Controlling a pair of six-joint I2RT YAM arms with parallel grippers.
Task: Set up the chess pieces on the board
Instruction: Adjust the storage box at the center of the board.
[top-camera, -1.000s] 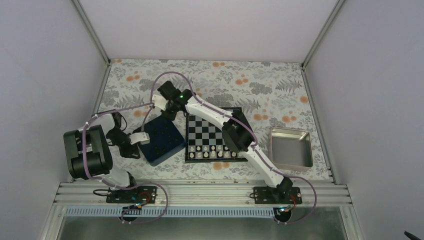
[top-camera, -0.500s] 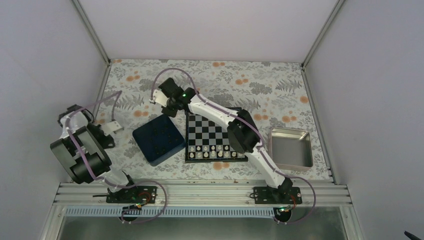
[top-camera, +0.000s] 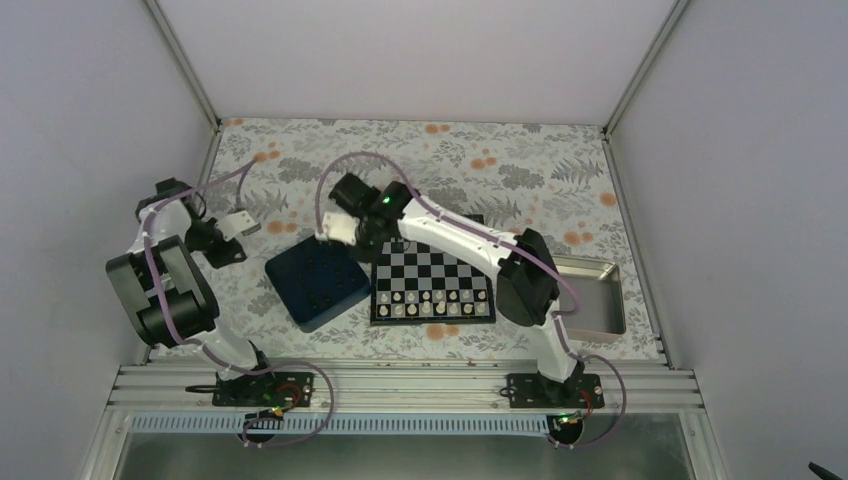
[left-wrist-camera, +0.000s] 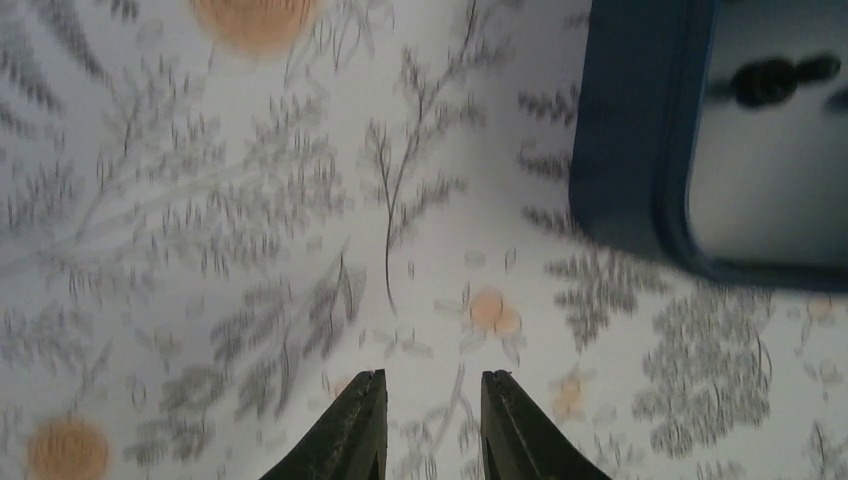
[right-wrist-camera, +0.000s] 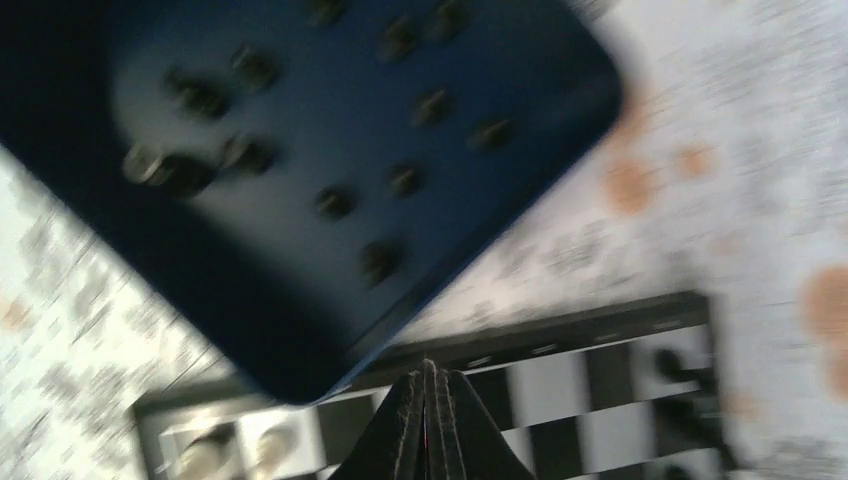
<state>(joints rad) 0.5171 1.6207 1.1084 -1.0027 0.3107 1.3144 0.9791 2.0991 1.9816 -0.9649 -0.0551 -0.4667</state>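
Observation:
Several black chess pieces (right-wrist-camera: 335, 202) lie scattered in the dark blue tray (top-camera: 318, 278), and one of them (left-wrist-camera: 775, 78) shows in the left wrist view. The board (top-camera: 430, 268) lies to the right of the tray, with white pieces (top-camera: 430, 306) lined up in its near rows. My right gripper (right-wrist-camera: 430, 372) is shut with nothing in it, and hovers over the board's (right-wrist-camera: 545, 380) far left corner beside the tray's edge. A few dark pieces stand on the board's far row. My left gripper (left-wrist-camera: 432, 385) is open and empty over the cloth, left of the tray.
A silver metal tray (top-camera: 585, 295) sits right of the board, partly under the right arm's elbow. The floral tablecloth (top-camera: 500, 170) covers the table, with metal frame posts at the far corners. The right arm (top-camera: 450, 235) stretches across the board's far side.
My left gripper has swung away from the blue tray, out to the left and farther back. The right gripper has come nearer, over the tray-board corner, and its elbow has shifted right.

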